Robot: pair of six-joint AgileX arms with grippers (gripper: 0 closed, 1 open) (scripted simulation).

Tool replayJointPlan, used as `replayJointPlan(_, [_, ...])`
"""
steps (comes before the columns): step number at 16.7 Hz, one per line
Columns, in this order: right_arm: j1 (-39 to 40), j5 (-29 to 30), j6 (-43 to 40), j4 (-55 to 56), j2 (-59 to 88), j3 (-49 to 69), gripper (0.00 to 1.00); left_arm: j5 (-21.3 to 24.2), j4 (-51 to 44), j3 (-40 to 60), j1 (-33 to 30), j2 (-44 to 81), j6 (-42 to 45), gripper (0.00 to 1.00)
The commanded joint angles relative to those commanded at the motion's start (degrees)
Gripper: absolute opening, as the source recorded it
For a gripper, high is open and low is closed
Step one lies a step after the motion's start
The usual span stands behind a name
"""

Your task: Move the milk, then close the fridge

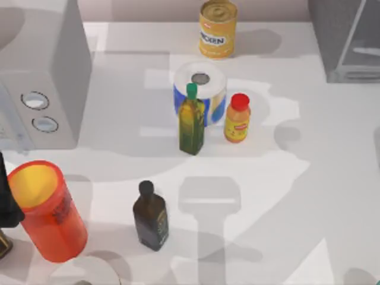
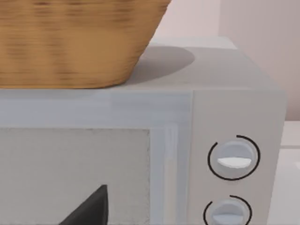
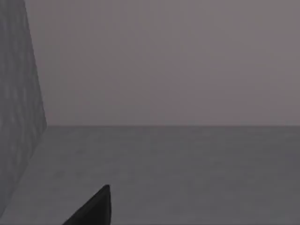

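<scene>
Fridge (image 1: 350, 41) cut off by top view's upper right corner, microwave (image 1: 35, 77) cropped at left edge, wicker basket (image 2: 75, 42) truncated in left wrist view, left arm (image 1: 7, 208) partly visible at left edge, gripper state indeterminable

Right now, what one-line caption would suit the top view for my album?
Bottles, chicken can, paper roll and orange cup between microwave and fridge.

A rendered kitchen scene.
We see a microwave (image 1: 41, 77), fridge (image 1: 350, 38), oil bottles (image 1: 191, 122), a chicken can (image 1: 217, 28) on our white desk (image 1: 309, 178).
</scene>
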Motion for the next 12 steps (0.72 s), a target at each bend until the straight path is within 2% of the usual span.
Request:
replayJointPlan(5, [1.11, 2.27, 0.11, -6.49, -20.92, -10.70, 1.00, 0.00, 0.00, 0.00, 0.00, 0.00, 0.00, 1.00])
replayJointPlan(12, [4.66, 5.83, 0.27, -21.06, -70.37, -34.65, 1.00, 0.00, 0.00, 0.00, 0.00, 0.00, 0.00, 1.00])
